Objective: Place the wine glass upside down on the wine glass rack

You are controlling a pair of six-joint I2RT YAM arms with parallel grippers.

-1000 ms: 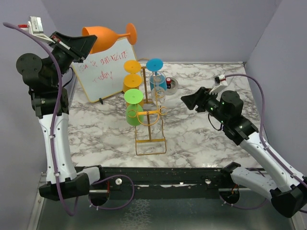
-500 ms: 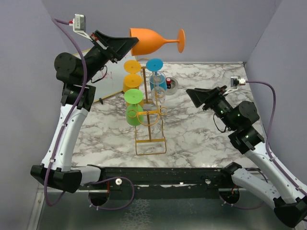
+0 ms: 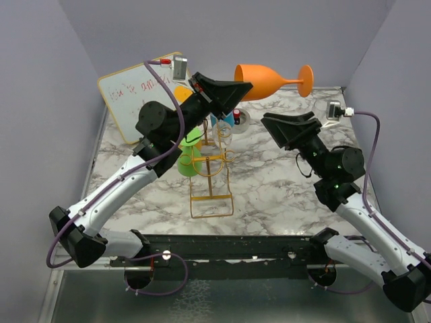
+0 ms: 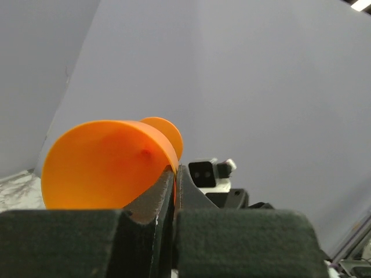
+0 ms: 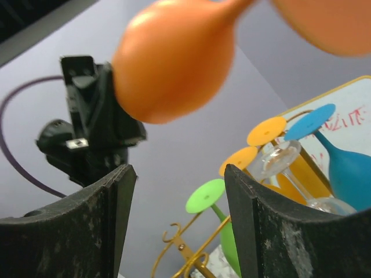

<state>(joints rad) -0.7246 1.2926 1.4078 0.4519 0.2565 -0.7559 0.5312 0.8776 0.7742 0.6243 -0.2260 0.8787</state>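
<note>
Nearest me, the one gold wine glass rack (image 3: 217, 159) stood on the desk (image 3: 269, 188), holding one green glass (image 5: 208, 196), two yellow-orange (image 5: 265, 131), one blue (image 5: 316, 119) and one clear (image 5: 284, 159). Beyond, my right gripper (image 3: 288, 122) gaped empty just under the single orange wine glass (image 3: 266, 79), nearer its stem. My left gripper (image 3: 239, 87) pinched that glass by the rim, high and right of the rack, axis level, foot pointing right.

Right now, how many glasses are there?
6: the orange glass in the left claw; on the rack, two yellow glasses, a green glass, a blue glass, a clear glass. More may hide behind the left arm.
</note>
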